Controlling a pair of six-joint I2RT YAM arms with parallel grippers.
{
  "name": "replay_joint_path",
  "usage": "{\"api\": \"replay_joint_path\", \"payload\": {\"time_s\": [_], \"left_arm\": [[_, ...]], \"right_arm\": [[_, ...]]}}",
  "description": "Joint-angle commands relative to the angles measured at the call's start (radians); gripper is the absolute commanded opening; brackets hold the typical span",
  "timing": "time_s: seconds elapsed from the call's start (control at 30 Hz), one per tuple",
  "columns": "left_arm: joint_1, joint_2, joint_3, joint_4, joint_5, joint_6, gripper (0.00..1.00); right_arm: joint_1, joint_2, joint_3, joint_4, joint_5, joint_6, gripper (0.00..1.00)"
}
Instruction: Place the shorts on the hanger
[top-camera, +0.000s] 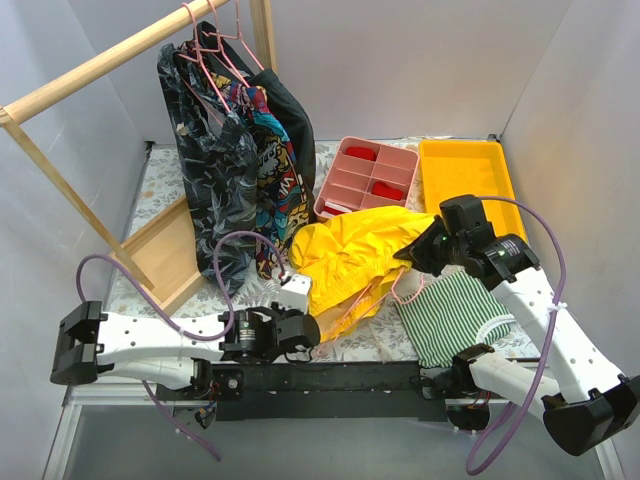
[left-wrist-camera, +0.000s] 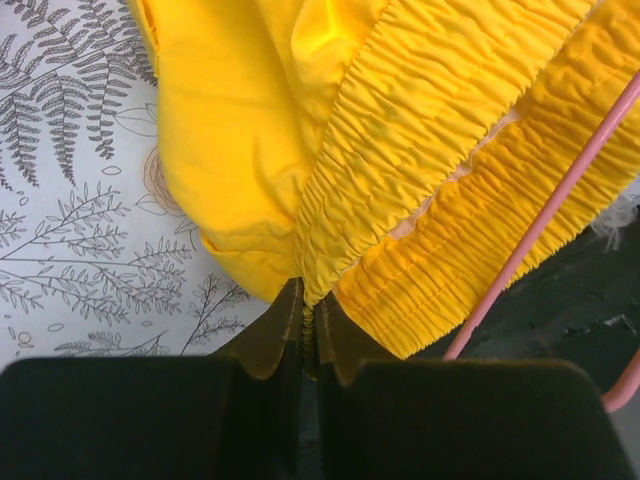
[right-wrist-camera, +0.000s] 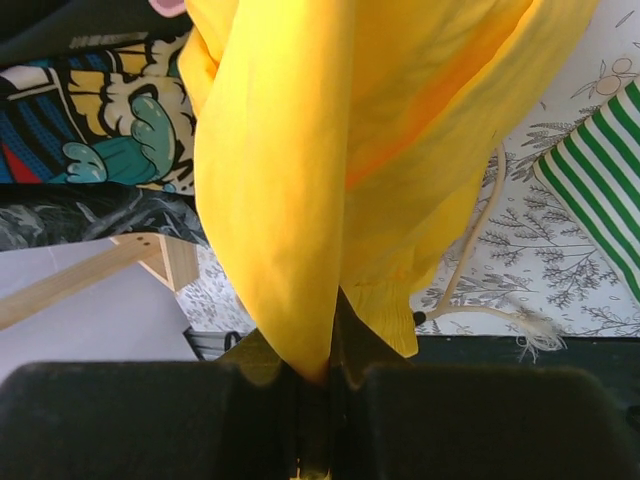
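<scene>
The bright yellow shorts (top-camera: 350, 255) lie bunched in the middle of the table, held at both ends. My left gripper (top-camera: 300, 300) is shut on the gathered waistband (left-wrist-camera: 400, 130) at its near edge. My right gripper (top-camera: 418, 250) is shut on a fold of the yellow shorts (right-wrist-camera: 290, 200) at their right side and holds it raised. The pink wire hanger (top-camera: 365, 300) lies partly under the shorts near the front; one pink bar (left-wrist-camera: 540, 225) shows beside the waistband. The pale drawstring (right-wrist-camera: 480, 260) hangs down to the table.
A green-and-white striped cloth (top-camera: 455, 315) lies at the front right. A pink divided tray (top-camera: 366, 178) and a yellow bin (top-camera: 470, 180) stand at the back. Dark patterned garments (top-camera: 235, 150) hang on pink hangers from a wooden rail (top-camera: 110, 60) at the left.
</scene>
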Motion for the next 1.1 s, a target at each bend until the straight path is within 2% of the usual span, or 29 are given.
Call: {"api": "replay_joint_path", "payload": {"time_s": [0.0,0.17,0.37,0.7,0.9,0.97,1.07], "left_arm": [[0.005,-0.116,0.041,-0.122,0.031,-0.055,0.00],[0.005,-0.193,0.024,-0.182,0.089,-0.072,0.00],[-0.006,-0.167,0.045,-0.176,0.163,-0.039,0.00],[-0.014,-0.161,0.200,-0.213,0.164,0.025,0.00],[-0.007,-0.115,0.338,-0.087,0.123,0.144,0.00],[0.061,-0.043,0.376,-0.031,0.144,0.207,0.00],[0.175,0.029,0.343,0.087,0.262,0.284,0.00]], "right_arm": [[-0.003,-0.007,0.086,0.069,0.093,0.072,0.01],[-0.005,0.005,0.141,0.070,0.179,0.112,0.01],[-0.008,0.041,0.184,0.081,0.206,0.138,0.01],[-0.009,0.070,0.207,0.056,0.245,0.157,0.01],[-0.009,0.082,0.172,0.059,0.193,0.198,0.01],[-0.009,0.093,0.157,0.062,0.182,0.211,0.01],[-0.009,0.111,0.141,0.052,0.163,0.224,0.01]]}}
